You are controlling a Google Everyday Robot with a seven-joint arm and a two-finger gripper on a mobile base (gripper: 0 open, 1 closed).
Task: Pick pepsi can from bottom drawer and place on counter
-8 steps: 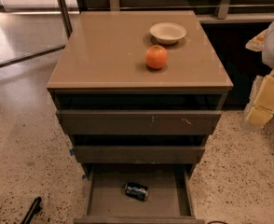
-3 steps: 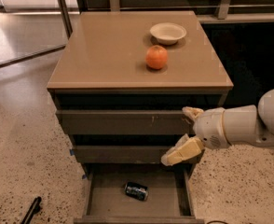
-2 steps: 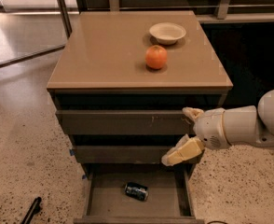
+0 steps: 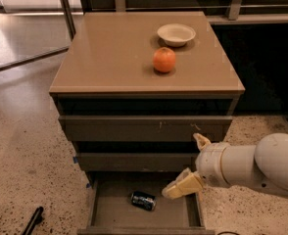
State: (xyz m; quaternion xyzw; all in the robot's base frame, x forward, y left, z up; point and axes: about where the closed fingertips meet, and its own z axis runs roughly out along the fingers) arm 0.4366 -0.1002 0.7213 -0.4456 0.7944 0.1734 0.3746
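The pepsi can [image 4: 143, 200], dark with white-blue marks, lies on its side in the middle of the open bottom drawer [image 4: 105, 212]. The tan counter [image 4: 109, 53] tops the cabinet. My gripper [image 4: 189, 164] reaches in from the right on a white arm, in front of the cabinet's lower right. It is open and empty, one cream finger pointing up by the middle drawer and the other [image 4: 180, 186] pointing down-left over the bottom drawer's right side. It is to the right of the can and above it, not touching it.
An orange [image 4: 164, 59] and a shallow white bowl [image 4: 176, 34] sit on the right half of the counter. The two upper drawers [image 4: 134, 129] stand slightly out. Speckled floor lies on both sides; a dark rod [image 4: 34, 220] lies at lower left.
My arm has come in from the right since the earliest frame and lowered toward the bottom drawer. The can has not moved.
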